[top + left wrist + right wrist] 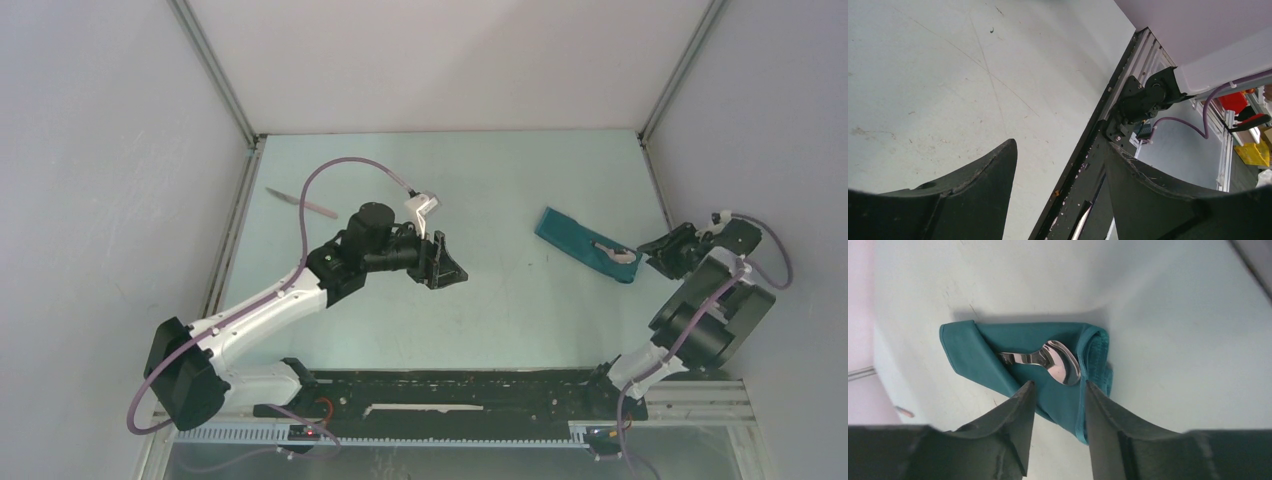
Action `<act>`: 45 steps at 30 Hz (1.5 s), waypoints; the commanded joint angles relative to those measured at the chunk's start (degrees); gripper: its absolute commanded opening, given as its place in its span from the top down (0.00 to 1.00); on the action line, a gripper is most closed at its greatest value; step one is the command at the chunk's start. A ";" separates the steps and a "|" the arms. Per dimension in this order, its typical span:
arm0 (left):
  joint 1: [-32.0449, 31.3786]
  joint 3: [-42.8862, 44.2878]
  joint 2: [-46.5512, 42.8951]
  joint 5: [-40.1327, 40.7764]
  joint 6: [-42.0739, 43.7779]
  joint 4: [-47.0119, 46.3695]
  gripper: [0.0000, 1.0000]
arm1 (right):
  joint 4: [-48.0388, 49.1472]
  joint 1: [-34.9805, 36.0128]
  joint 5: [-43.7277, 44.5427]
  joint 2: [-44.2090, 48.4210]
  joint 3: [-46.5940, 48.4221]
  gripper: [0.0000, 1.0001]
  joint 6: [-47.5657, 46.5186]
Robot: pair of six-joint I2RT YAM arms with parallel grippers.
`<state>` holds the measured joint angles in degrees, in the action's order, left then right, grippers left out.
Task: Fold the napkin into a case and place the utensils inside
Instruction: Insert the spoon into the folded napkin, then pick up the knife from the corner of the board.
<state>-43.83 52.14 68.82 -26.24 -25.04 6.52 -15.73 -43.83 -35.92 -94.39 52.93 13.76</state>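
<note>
My right hand (1058,384), fingers apart, hangs over the spoon (1060,365) in the teal case (968,347) (knife (300,201) far left); left hand (1060,145) apart, empty.

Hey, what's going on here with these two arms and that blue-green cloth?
Two robot arms are packing cutlery into a folded napkin. The spoon lies with its handle tucked under a fold, bowl showing. The right gripper sits right by it, jaws apart, holding nothing. The left gripper hangs open over the table. The knife lies alone at the far left, not yet in.
</note>
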 commanded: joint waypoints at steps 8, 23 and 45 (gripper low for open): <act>0.33 -0.72 -0.72 -1.74 -1.02 -2.57 0.29 | -4.61 6.01 1.83 6.14 -2.02 0.46 -4.45; 1.38 -0.91 -1.22 -0.44 -0.84 -0.69 0.29 | -3.84 8.28 5.26 5.04 -3.93 0.48 -4.81; 34.80 17.61 21.60 51.18 -32.33 34.02 0.25 | -18.56 62.32 17.44 31.45 3.62 0.00 12.84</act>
<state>-11.49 58.59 80.95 12.78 -50.59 27.62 -28.42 12.95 -18.68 -61.06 54.00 24.32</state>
